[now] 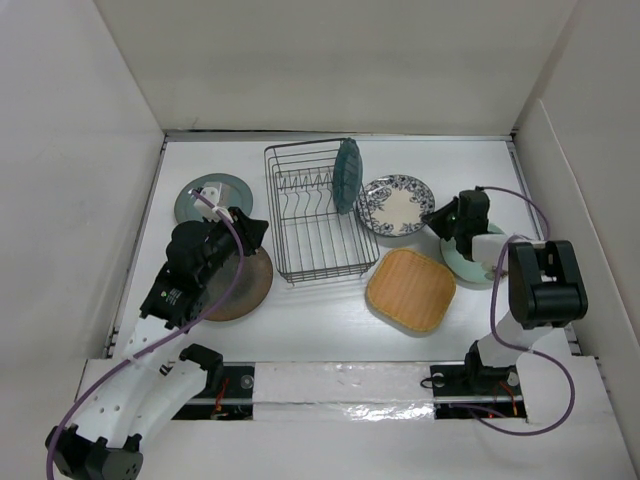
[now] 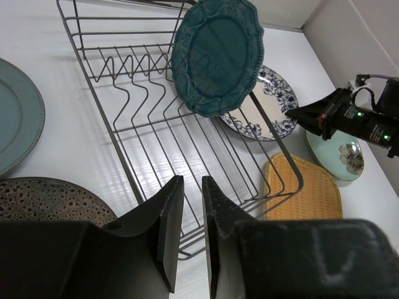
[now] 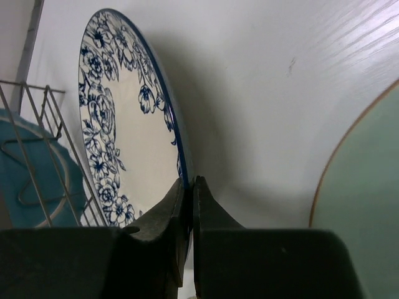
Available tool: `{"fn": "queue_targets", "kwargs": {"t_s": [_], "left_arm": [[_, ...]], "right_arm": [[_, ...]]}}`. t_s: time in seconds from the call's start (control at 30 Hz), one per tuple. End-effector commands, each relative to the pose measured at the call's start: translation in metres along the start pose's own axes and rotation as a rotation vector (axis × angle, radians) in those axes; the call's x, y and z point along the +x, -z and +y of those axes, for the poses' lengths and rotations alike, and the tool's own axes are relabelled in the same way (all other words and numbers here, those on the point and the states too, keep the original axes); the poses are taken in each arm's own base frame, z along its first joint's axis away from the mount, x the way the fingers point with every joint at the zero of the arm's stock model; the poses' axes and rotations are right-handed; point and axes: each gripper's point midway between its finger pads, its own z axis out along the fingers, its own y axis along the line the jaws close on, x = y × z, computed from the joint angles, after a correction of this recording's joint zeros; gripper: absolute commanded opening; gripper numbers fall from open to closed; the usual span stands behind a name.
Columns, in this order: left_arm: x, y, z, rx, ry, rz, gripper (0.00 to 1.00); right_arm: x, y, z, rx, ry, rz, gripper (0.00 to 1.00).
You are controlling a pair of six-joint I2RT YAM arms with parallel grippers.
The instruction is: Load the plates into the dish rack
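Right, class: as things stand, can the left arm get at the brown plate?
Probably yes. The left tool hovers by the edge of the brown plate, and nothing lies on that plate or between them.

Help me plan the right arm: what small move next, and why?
Probably lift the blue-and-white patterned round plate toward the dark wire dish rack: the right gripper is shut on its rim, and slots beside the upright teal plate look free.
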Motion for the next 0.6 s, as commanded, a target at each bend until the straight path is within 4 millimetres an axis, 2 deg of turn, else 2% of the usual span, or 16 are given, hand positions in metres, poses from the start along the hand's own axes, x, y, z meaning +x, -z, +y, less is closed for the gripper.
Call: {"fn": "queue_targets", "kwargs": {"t_s": [0.0,0.07,0.1,0.13,0.17,0.2,0.23,0.27,0.33,0.37,0.4,0.47,0.5,0.53,0.57], "left_arm": [[-0.022,0.004,-0.010,0.029,-0.015,-0.064,0.16],[-0.022,0.003,-0.010,0.025,-0.014,-0.064,0.16],[-0.022,0.003,-0.010,0.025,-0.016,-0.066,0.16],[-0.022,0.002,-0.010,0.026,-0.016,-0.064,0.16],[-0.022,0.002,-0.010,0.029,-0.016,-0.062,0.16],[-0.019,0.001,-0.011,0.033,-0.016,-0.052,0.14],[-0.018,0.000,-0.011,0.036,-0.017,-0.048,0.14],[-0.017,-0.001,-0.010,0.034,-0.015,-0.040,0.13],[-0.013,-0.003,-0.009,0.031,-0.015,-0.025,0.12],[-0.012,-0.003,-0.009,0.028,-0.015,-0.021,0.11],[-0.013,-0.003,-0.009,0.026,-0.015,-0.022,0.09],[-0.014,-0.002,-0.008,0.023,-0.013,-0.025,0.02],[-0.014,-0.003,-0.008,0.017,-0.013,-0.024,0.00],[-0.015,-0.003,-0.006,0.005,-0.013,-0.026,0.00],[-0.014,-0.004,-0.003,-0.005,-0.012,-0.022,0.00]], "right_arm": [[-0.073,0.031,0.044,-0.054,0.037,-0.290,0.00],[-0.089,0.048,0.057,-0.048,0.061,-0.362,0.00],[-0.106,0.059,0.059,-0.022,0.088,-0.433,0.00],[-0.122,0.081,0.084,-0.053,0.107,-0.490,0.00],[-0.129,0.093,0.098,-0.063,0.130,-0.526,0.00],[-0.150,0.120,0.122,-0.072,0.167,-0.606,0.00],[-0.148,0.126,0.123,-0.056,0.193,-0.616,0.00],[-0.163,0.146,0.149,-0.090,0.207,-0.669,0.00],[-0.162,0.168,0.177,-0.107,0.286,-0.690,0.00],[-0.172,0.191,0.208,-0.159,0.305,-0.724,0.00],[-0.162,0.198,0.226,-0.168,0.365,-0.716,0.00],[-0.151,0.202,0.246,-0.151,0.426,-0.694,0.00],[-0.159,0.219,0.264,-0.144,0.447,-0.735,0.00],[-0.141,0.222,0.278,-0.159,0.479,-0.703,0.00],[-0.137,0.226,0.287,-0.160,0.493,-0.705,0.00]]}}
